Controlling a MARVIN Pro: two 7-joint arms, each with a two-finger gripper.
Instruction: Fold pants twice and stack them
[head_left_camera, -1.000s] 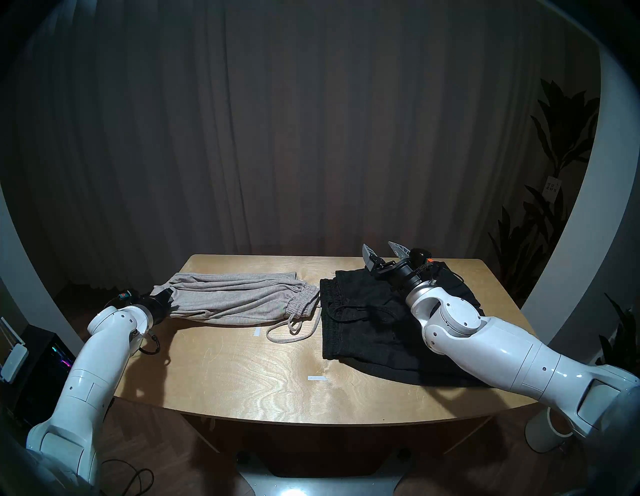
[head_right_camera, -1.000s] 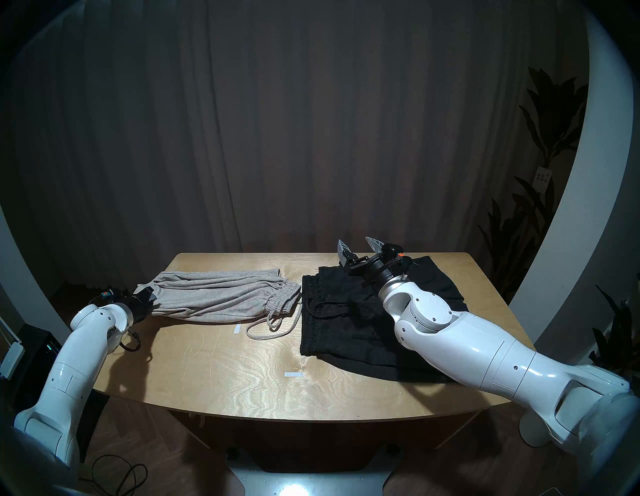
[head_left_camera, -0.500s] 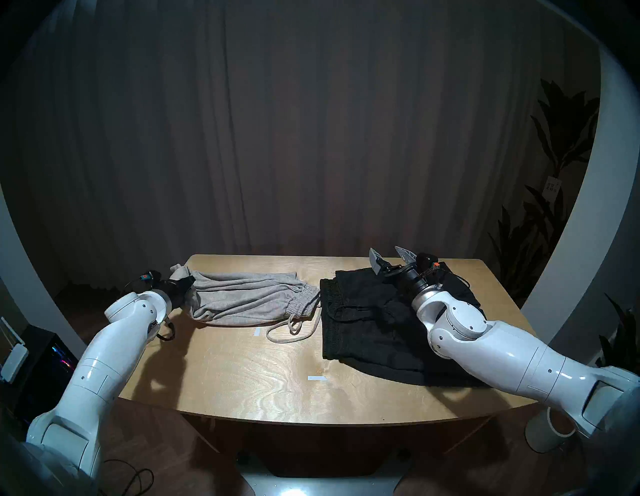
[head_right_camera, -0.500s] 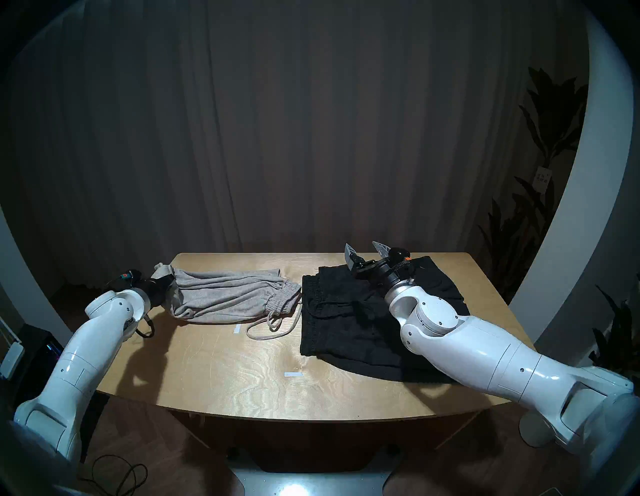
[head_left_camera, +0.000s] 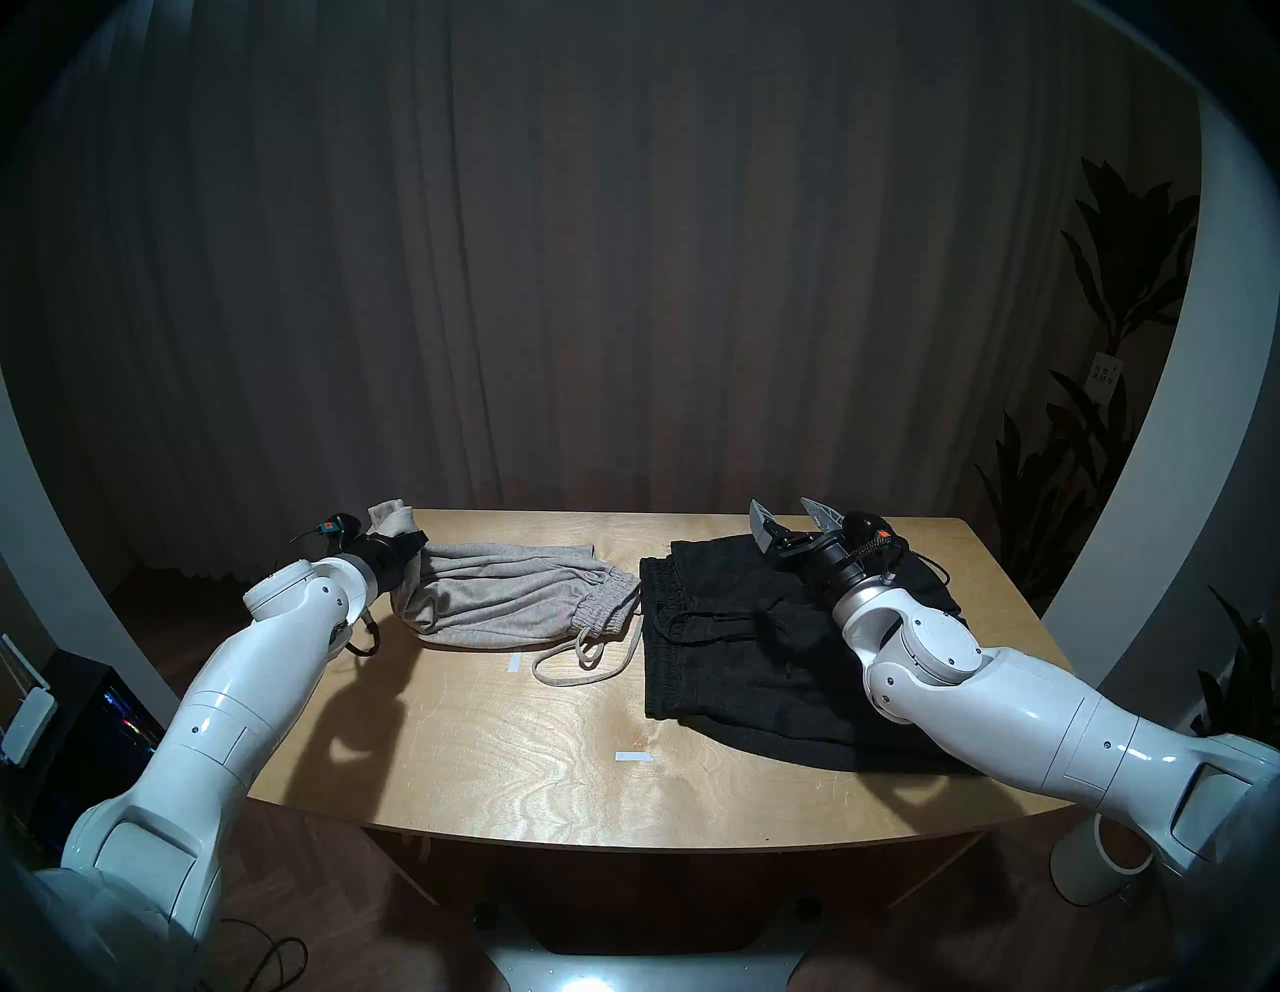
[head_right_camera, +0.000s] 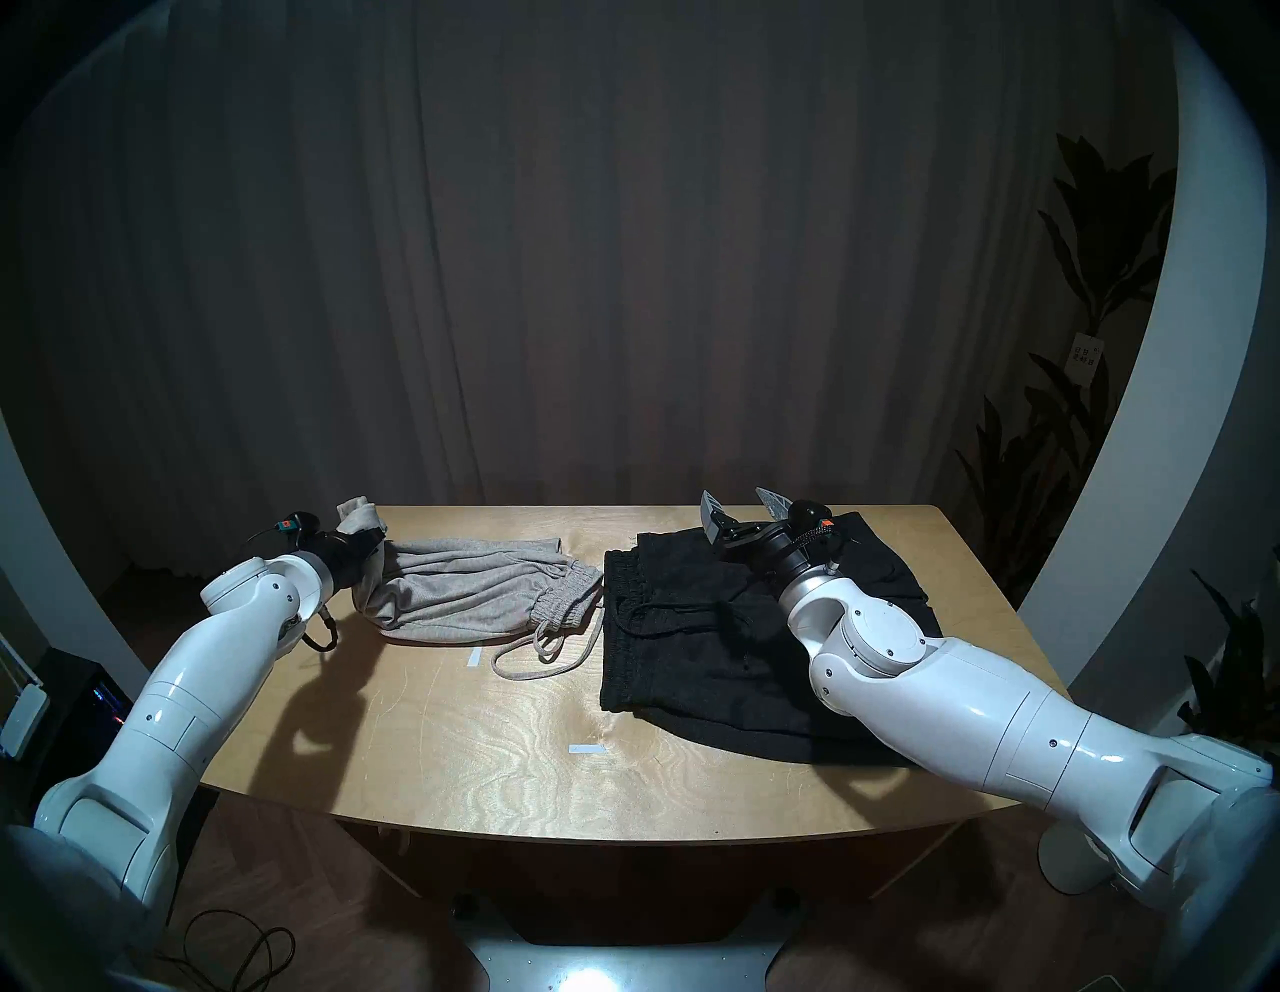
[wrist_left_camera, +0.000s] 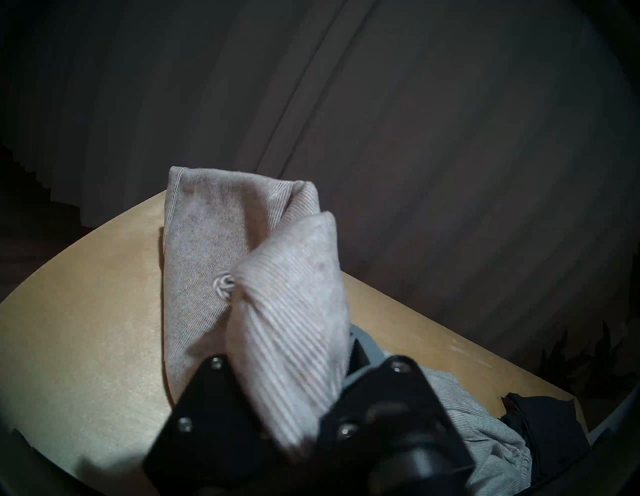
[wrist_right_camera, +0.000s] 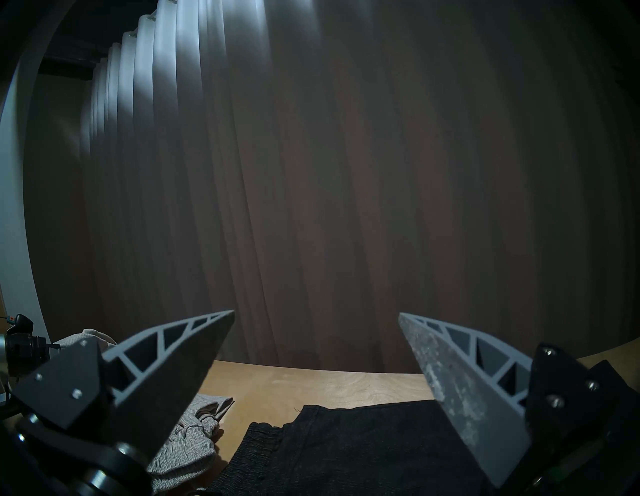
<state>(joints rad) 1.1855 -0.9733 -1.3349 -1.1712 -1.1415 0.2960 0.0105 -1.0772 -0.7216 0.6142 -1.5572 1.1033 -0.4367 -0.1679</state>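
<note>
The light grey pants (head_left_camera: 512, 603) lie bunched on the left half of the table, waistband and pale cord (head_left_camera: 582, 658) toward the middle. My left gripper (head_left_camera: 405, 537) is shut on their leg end, which sticks up above the jaws (wrist_left_camera: 270, 277) near the table's back left corner. The black pants (head_left_camera: 734, 651) lie spread on the right half, black cord (head_left_camera: 720, 620) on top. My right gripper (head_left_camera: 789, 516) hovers open and empty over their far edge, fingers (wrist_right_camera: 194, 350) wide apart, pointing at the curtain.
The wooden table (head_left_camera: 526, 748) carries two small white tape marks (head_left_camera: 634, 756). A dark curtain hangs behind it. A plant (head_left_camera: 1080, 485) stands at the right, a white cylinder (head_left_camera: 1094, 866) on the floor at the front right, and dark equipment (head_left_camera: 90, 720) at the left.
My left gripper has lifted the grey pants' leg end and carried it right and back, bunching the cloth toward the waistband. The right arm has drifted slightly right, still open.
</note>
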